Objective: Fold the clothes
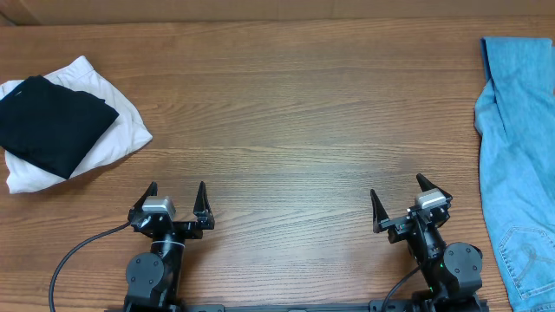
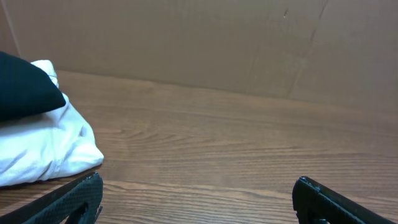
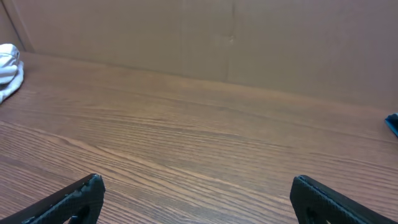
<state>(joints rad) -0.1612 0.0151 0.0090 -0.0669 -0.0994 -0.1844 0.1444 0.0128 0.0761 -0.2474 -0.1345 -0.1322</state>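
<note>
- Lying along the right edge of the wooden table point(image 1: 286, 104), the light blue jeans point(image 1: 520, 156) are stretching from the far side toward the near side, rumpled and partly cut off by the overhead view. Pocket stitching is showing at their near end.
- The left gripper point(image 1: 177, 189) is sitting near the front edge, left of centre, with its fingers spread wide and holding nothing. Its wrist view is showing bare wood between the tips point(image 2: 198, 186).
- The right gripper point(image 1: 398, 188) is sitting near the front edge on the right, likewise spread and gripping nothing point(image 3: 196, 183). The jeans are lying to its right, apart from it.
- Only a sliver of blue denim point(image 3: 393, 123) is peeking in at the right edge of the right wrist view.
- A black folded garment point(image 1: 52, 121) is resting on a white folded garment point(image 1: 113, 130) at the far left, well apart from the jeans.
- A cardboard wall point(image 2: 217, 43) is standing behind the table.
</note>
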